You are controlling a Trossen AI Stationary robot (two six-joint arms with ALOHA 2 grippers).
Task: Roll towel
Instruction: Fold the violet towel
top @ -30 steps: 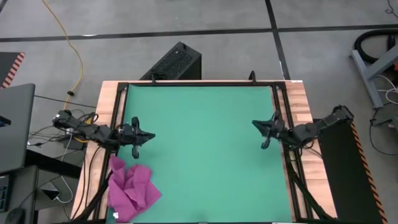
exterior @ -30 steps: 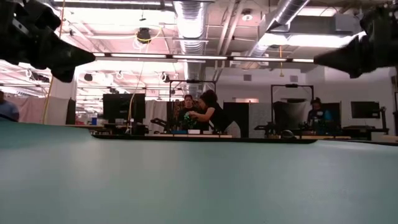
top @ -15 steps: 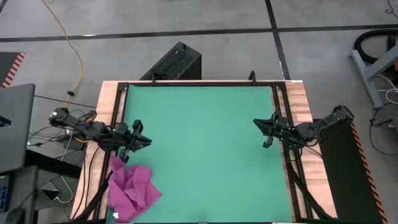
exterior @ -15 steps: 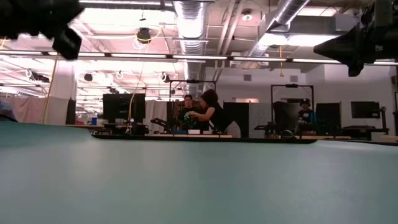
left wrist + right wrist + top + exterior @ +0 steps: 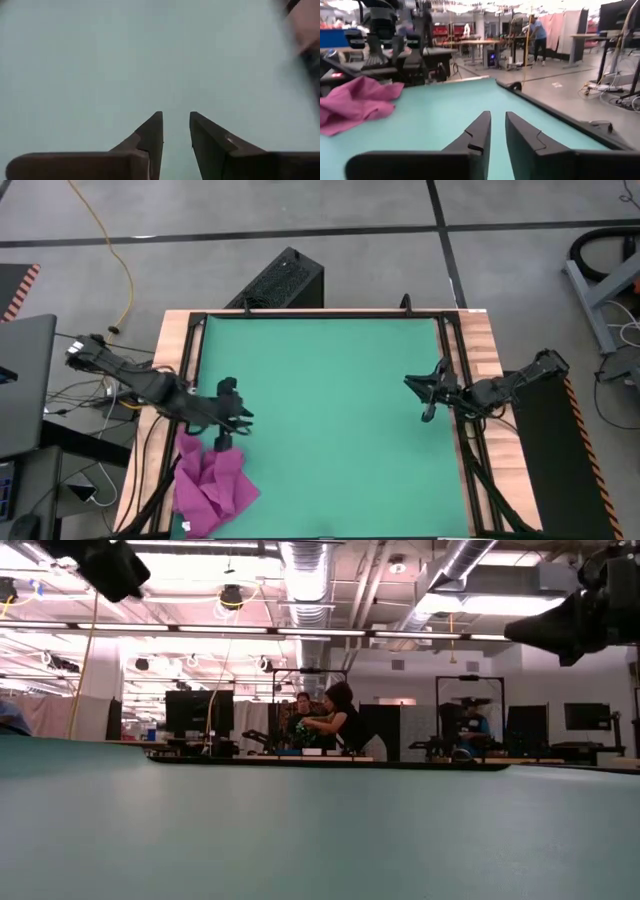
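L claw [image 5: 232, 430] still well above crumpled towel [image 5: 212, 486].

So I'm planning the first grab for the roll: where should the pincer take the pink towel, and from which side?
Probably from above, at the raised crumpled edge of the towel nearest the left pincer. The towel lies bunched at the green mat's near-left corner, and the folds give something to pinch.

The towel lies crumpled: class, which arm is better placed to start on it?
The left. Its end effector hovers well above the towel at the mat's near-left corner, while the right end effector sits far across the green mat.
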